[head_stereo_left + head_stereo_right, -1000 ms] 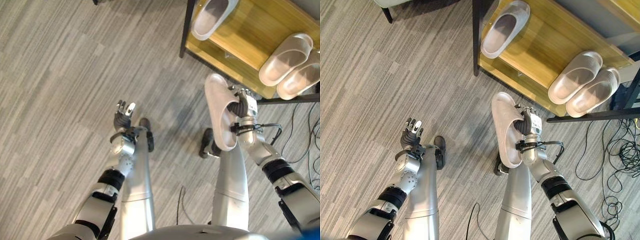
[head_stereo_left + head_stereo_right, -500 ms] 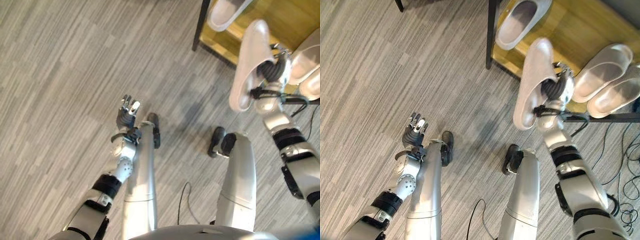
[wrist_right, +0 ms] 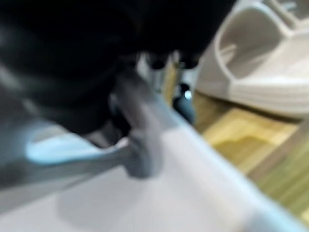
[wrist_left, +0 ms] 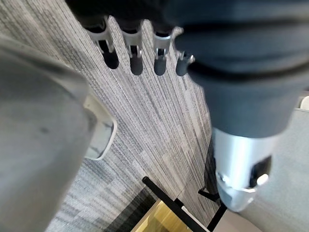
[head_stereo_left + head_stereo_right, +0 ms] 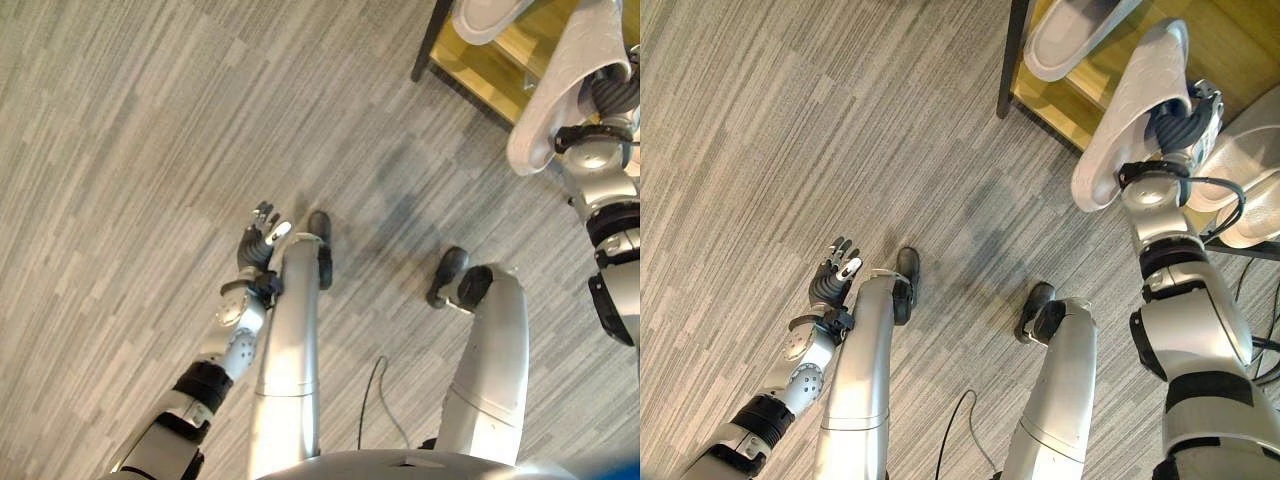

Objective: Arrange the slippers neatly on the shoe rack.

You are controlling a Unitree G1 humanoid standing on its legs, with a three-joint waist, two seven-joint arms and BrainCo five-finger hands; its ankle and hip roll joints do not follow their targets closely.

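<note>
My right hand [image 5: 1175, 128] is shut on a pale grey slipper [image 5: 1130, 115], holding it in the air over the front edge of the wooden shoe rack [image 5: 1072, 100]. The slipper's toe points toward the rack's back. Another slipper [image 5: 1065, 40] lies on the rack's left end, and a pair of slippers [image 5: 1245, 180] sits on its right side. In the right wrist view my thumb presses the held slipper [image 3: 183, 188], with a racked slipper [image 3: 260, 63] beyond. My left hand [image 5: 256, 243] hangs open and empty low over the floor beside my left leg.
The rack has a black metal frame [image 5: 1013, 55] with a post at its front left corner. Grey striped carpet [image 5: 150, 150] spreads to the left of the rack. Cables [image 5: 1265, 330] lie on the floor at the right.
My right hand has carried the slipper forward from beside my leg to over the rack's front edge. The camera has shifted too. My left hand stays open and low.
</note>
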